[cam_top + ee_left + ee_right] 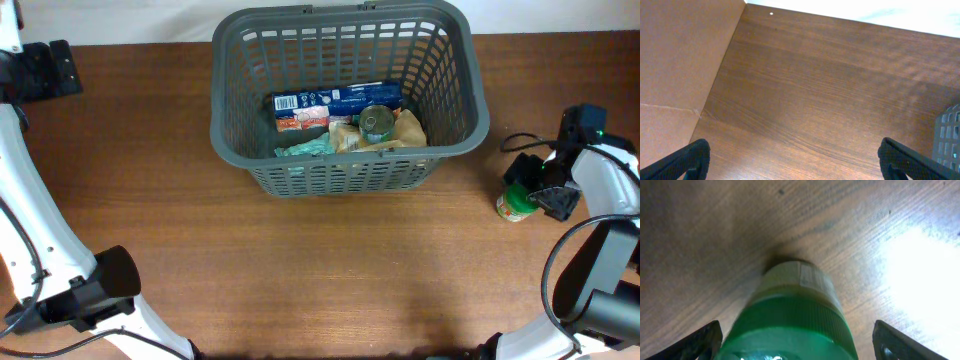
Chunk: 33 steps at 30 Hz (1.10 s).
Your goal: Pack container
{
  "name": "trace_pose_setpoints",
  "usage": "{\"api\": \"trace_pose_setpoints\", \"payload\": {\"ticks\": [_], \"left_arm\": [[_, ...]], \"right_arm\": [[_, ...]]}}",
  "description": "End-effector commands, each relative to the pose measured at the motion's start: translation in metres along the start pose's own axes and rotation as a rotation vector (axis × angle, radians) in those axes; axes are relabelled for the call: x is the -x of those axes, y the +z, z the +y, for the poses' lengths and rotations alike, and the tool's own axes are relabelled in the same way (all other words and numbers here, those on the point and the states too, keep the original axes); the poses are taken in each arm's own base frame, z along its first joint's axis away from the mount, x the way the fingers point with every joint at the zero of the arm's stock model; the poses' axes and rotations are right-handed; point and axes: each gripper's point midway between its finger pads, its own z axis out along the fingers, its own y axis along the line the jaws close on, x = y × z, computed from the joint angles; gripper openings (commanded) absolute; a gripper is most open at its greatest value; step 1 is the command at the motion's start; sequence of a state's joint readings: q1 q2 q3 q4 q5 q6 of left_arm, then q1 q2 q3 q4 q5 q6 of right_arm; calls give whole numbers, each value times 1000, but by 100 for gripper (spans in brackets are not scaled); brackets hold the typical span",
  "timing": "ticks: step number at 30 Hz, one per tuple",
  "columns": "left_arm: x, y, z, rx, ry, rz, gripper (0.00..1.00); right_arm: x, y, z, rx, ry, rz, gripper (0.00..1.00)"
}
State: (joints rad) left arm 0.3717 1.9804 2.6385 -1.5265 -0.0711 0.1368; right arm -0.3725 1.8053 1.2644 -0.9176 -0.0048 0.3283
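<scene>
The dark grey slotted container (230,140) stands at the back middle of the table. Inside it lie a blue box (335,98), a round tin can (377,123), a tan packet (408,130) and a green packet (305,148). One corner of the container shows in the left wrist view (949,135). A green-lidded jar (515,203) stands on the table to its right. My right gripper (545,192) is open, with a finger on each side of the jar's lid (795,325) and a gap on both sides (800,347). My left gripper (58,68) is open and empty (795,165) at the far left back.
The wooden table (330,270) stretches in front of the container. A brown board wall (675,65) rises at the left in the left wrist view. Black cables (520,142) lie near the right arm. The table's back edge (865,21) meets a white area.
</scene>
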Motion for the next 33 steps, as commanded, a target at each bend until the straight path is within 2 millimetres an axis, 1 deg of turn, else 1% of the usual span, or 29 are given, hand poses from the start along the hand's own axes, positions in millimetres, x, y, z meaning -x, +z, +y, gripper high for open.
{"api": "trace_pose_setpoints", "payload": {"ticks": [1, 4, 5, 7, 14, 17, 21, 33], "left_arm": [[-2, 3, 1, -1, -12, 10, 99], [-2, 3, 1, -1, -12, 10, 99], [-2, 3, 1, -1, -12, 10, 99], [-2, 3, 1, -1, -12, 10, 99], [-2, 3, 1, -1, -12, 10, 99], [-2, 3, 1, -1, -12, 10, 99], [-2, 3, 1, -1, -12, 10, 99], [-2, 3, 1, -1, -12, 10, 99]], "right_arm": [[5, -7, 0, -9, -15, -27, 88], [2, -5, -3, -28, -15, -19, 88], [-3, -1, -7, -44, -15, -5, 88], [-7, 1, -8, -47, -15, 6, 88], [-9, 2, -8, -45, -15, 15, 88], [-11, 2, -5, -29, -15, 22, 86], [-13, 3, -2, -7, -15, 31, 86], [-12, 5, -2, -6, -12, 25, 88]]}}
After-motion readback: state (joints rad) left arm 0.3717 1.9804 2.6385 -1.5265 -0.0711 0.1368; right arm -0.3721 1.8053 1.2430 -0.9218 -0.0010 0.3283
